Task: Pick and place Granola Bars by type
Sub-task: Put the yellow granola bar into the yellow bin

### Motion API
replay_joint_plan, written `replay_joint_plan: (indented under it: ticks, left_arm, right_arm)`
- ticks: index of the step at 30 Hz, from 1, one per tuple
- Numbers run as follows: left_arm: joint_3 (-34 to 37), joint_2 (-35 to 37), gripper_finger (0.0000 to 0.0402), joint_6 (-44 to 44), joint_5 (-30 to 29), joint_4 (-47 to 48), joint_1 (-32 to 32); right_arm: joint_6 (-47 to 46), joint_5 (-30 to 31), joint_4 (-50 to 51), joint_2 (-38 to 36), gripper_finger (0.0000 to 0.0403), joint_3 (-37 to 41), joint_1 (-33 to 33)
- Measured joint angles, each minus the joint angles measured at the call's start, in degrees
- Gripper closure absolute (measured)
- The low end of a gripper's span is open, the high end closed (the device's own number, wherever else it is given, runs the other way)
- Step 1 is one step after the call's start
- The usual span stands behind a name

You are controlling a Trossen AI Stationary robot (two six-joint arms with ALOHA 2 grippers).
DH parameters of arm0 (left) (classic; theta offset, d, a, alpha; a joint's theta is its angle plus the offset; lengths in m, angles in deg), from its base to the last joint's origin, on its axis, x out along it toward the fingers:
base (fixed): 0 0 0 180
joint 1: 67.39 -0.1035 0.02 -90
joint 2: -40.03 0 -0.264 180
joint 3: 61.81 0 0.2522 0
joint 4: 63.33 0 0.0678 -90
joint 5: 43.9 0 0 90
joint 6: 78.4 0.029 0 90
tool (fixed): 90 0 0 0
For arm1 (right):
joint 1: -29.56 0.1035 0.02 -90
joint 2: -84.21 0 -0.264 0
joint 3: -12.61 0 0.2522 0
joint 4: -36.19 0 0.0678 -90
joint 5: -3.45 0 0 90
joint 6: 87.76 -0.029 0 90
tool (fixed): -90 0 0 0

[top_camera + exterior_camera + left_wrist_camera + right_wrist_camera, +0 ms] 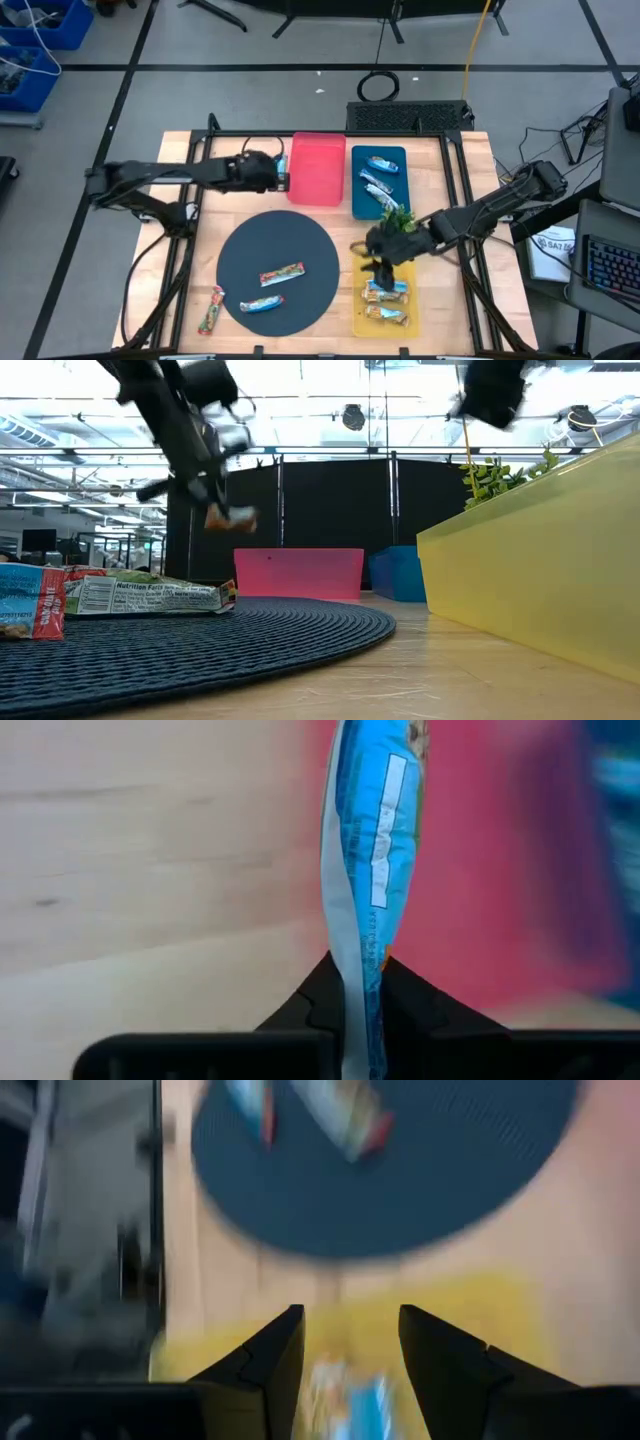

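Note:
My left gripper (279,172) hangs beside the left edge of the pink tray (318,168), shut on a blue-white granola bar (372,840). My right gripper (383,267) is open above the far end of the yellow tray (357,322), where several bars (386,292) lie. The blue tray (358,205) holds three blue-white bars (378,185). On the dark round mat (240,250) lie an orange-green bar (282,273) and a blue bar (262,304). Another orange-green bar (210,310) rests on the wood by the mat's left rim. My left gripper pinches the blue-white bar between its two fingers at one end (360,975), with the rest of the wrapper reaching out past the fingertips. The bar (231,517) is lifted clear of the table, just under the gripper (220,500).
A green plant sprig (398,214) sits between the blue and yellow trays, right by my right gripper. In the low view the yellow tray's wall (540,570) stands tall on the right. Bare wood (225,205) shows between the mat and my left arm.

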Motion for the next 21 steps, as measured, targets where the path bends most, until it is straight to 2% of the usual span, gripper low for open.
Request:
replay_joint_plan:
  ticks: [4, 6, 11, 16, 18, 21]
  left_arm:
    - [0.0, 8.2, 0.0366, 6.9, -0.1, -3.4, 7.1]
    - [0.0, 11.4, 0.0366, 10.8, -0.7, -6.5, 11.3]
    - [0.0, 15.6, 0.0367, 23.0, -2.9, -20.9, 21.8]
    - [0.0, 15.7, 0.0368, 32.2, -5.8, -38.0, 29.1]
    - [0.0, 15.2, 0.0368, 33.4, -7.2, -41.7, 30.7]
    - [0.0, 14.0, 0.0368, 33.9, -7.3, -42.0, 32.1]
  right_arm:
    - [4.4, 10.5, -11.0, -3.2, 0.0248, 0.0, -1.6]
    - [8.9, 13.3, -18.6, -4.1, 0.0248, 0.0, -2.8]
    - [17.6, 13.4, -34.5, -4.7, 0.0248, 0.0, -6.4]
    - [20.0, 13.4, -38.1, -4.7, 0.0248, 0.0, -9.0]
    - [21.1, 13.4, -39.8, -4.7, 0.0248, 0.0, -9.6]
    - [22.2, 13.4, -44.1, -4.4, 0.0248, 0.0, -10.5]
